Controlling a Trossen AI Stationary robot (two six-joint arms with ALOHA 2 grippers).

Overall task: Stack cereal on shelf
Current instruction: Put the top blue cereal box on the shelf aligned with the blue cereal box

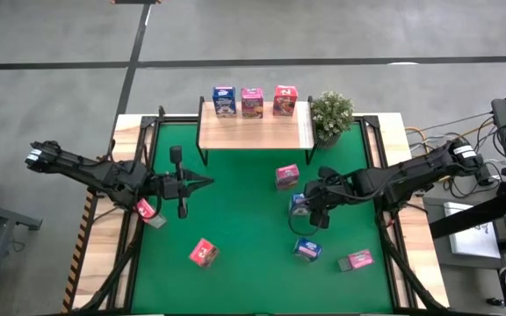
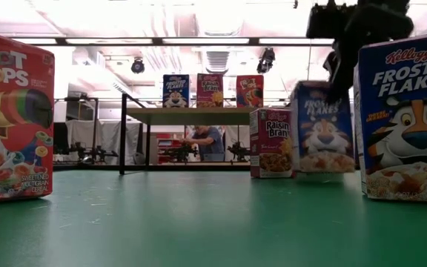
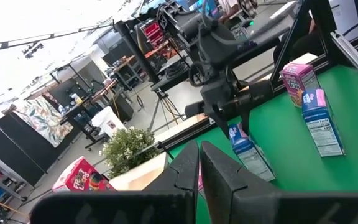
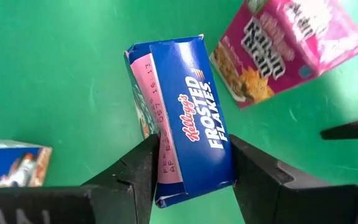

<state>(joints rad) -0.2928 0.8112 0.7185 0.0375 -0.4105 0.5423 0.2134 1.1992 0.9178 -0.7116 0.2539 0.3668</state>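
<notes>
Blue Frosted Flakes box [image 4: 188,118] | neighbours: Raisin Bran box [image 4: 284,46], plant [image 1: 331,114]

Bright overhead ceiling lights [image 2: 199,30] glare; the held Frosted Flakes box [image 2: 319,130] seems motion-blurred

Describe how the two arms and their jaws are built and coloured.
Both arms are dark, jointed links, each with a white-capped section at its rear end in the high view. The left gripper ends in two flat black fingers tapering to narrow tips. The right gripper has two broad black fingers with angular, stepped inner edges. Dark cables trail off the table edge behind the right arm.
</notes>
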